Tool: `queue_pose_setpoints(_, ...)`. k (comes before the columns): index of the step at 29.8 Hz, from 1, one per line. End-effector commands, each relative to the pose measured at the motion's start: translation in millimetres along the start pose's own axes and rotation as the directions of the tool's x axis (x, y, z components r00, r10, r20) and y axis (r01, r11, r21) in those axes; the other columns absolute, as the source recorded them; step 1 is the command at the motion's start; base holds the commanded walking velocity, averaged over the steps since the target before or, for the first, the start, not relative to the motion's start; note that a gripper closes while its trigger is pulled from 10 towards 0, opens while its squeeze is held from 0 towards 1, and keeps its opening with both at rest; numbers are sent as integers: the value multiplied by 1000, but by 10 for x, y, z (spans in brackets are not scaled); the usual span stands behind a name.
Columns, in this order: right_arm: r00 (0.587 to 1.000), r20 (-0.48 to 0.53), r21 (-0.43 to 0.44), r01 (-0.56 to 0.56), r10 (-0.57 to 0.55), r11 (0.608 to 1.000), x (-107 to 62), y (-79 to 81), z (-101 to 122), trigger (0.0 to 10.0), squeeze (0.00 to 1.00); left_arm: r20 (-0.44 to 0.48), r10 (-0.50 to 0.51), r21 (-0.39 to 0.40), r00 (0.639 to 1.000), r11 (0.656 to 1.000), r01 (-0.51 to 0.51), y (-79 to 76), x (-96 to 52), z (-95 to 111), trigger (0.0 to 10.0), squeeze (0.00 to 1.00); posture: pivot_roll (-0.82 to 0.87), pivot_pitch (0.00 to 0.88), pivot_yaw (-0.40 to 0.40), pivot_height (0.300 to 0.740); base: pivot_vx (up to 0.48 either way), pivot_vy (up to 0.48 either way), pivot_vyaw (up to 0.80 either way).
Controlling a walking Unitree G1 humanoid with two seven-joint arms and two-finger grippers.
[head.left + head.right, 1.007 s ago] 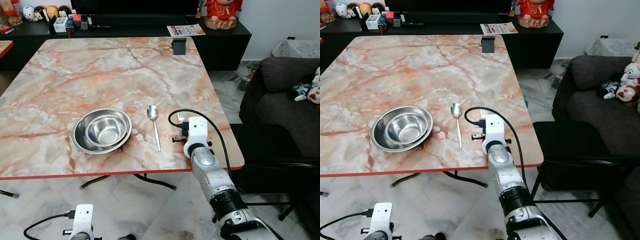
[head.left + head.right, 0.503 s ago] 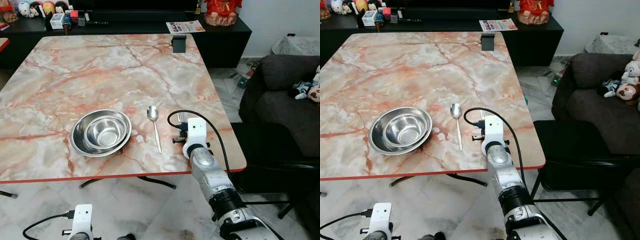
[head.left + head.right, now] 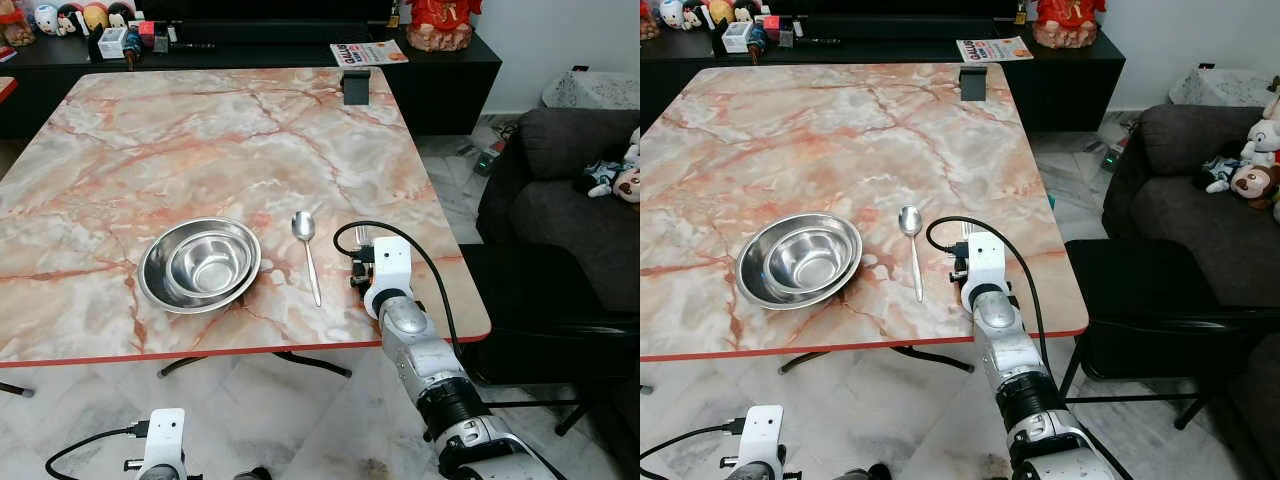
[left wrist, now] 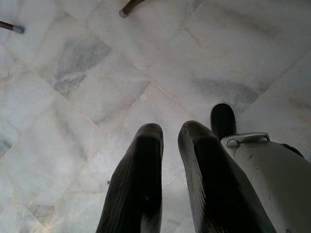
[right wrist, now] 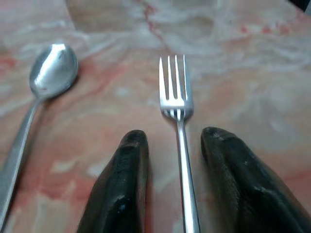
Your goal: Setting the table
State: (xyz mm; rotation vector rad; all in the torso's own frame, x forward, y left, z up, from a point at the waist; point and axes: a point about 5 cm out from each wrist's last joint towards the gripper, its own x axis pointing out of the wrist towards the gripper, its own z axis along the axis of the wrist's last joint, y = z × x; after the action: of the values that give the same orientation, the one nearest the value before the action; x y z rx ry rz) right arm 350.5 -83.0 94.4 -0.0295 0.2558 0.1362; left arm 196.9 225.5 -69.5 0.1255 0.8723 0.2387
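**A:** Item one?

**B:** Fork (image 5: 177,104), metal, lying flat on the tabletop (image 3: 230,140) near its right edge, tines pointing away from me. My right hand (image 5: 181,160) is around its handle: fingers (image 5: 124,184) apart, one on each side, not closed on it. I judge it light, stiff and slick, and it lies so flat that there is little to get under. I would pinch the narrow handle across its width, about mid-length, so it does not swing.

**A:** Item two?

**B:** Spoon (image 3: 306,252), metal, just to the left of the fork, roughly parallel with it, bowl end away from me. Probably handles the same way.

**A:** Item three?

**B:** Two steel bowls, left of the spoon, upright, the smaller one inside the larger. Rigid, likely to slide on this marbled surface.

**A:** Left hand?

**B:** My left hand (image 4: 167,160) hangs idle over the tiled floor (image 4: 73,73), fingers nearly together.

**A:** Writing, labels?

**B:** None on the cutlery. A printed leaflet (image 3: 368,53) lies on the dark sideboard beyond; its text is too small to read.
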Motion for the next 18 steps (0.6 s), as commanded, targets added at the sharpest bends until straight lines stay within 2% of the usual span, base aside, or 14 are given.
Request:
queue_pose_setpoints(1, 998, 52, -2, -18, 18, 1000, -1, 38, 96, 10000, 1000, -28, 9, -3, 1000, 1000, -9, 29, -10, -70, 10000, 0, -27, 142, -6, 740, 0, 0, 0)
queue_pose_setpoints(7, 994, 106, -41, 8, -3, 999, -7, 34, 196, 10000, 1000, -29, 3, -2, 1000, 1000, -4, 17, -10, -68, 10000, 0, -30, 141, -4, 740, 0, 0, 0)
queue_pose_setpoints(8, 994, 107, -49, 12, -7, 999, -7, 33, 201, 10000, 243, -28, 2, -2, 1000, 1000, -2, 13, -10, -67, 10000, 0, -30, 141, -4, 740, 0, 0, 0)
queue_pose_setpoints(9, 993, 118, -52, 24, -17, 998, -10, 23, 212, 10000, 0, -28, 1, -3, 1000, 1000, -2, 10, -10, -65, 10000, 0, -27, 139, -4, 740, 0, 0, 0)
queue_pose_setpoints(11, 990, 137, -53, 39, -31, 998, -15, 10, 239, 10000, 0, -27, 1, -4, 1000, 1000, -1, 9, -9, -62, 10000, 0, -27, 139, -3, 740, 0, 0, 0)
queue_pose_setpoints(13, 979, 199, -55, 55, -43, 997, -33, -8, 343, 10000, 0, -26, 2, -6, 1000, 1000, -2, 12, -9, -60, 10000, 0, -28, 139, -3, 740, 0, 0, 0)
queue_pose_setpoints(16, 943, 330, -155, 101, -45, 983, -76, -19, 509, 10000, 0, -24, 2, -3, 1000, 1000, -2, 21, -9, -61, 10000, 0, -35, 135, -1, 740, 0, 0, 0)
queue_pose_setpoints(18, 920, 391, -169, 109, -35, 980, -102, -14, 573, 10000, 0, -16, -2, 2, 1000, 1000, 2, 16, -9, -53, 10000, 0, -33, 131, -3, 740, 0, 0, 0)
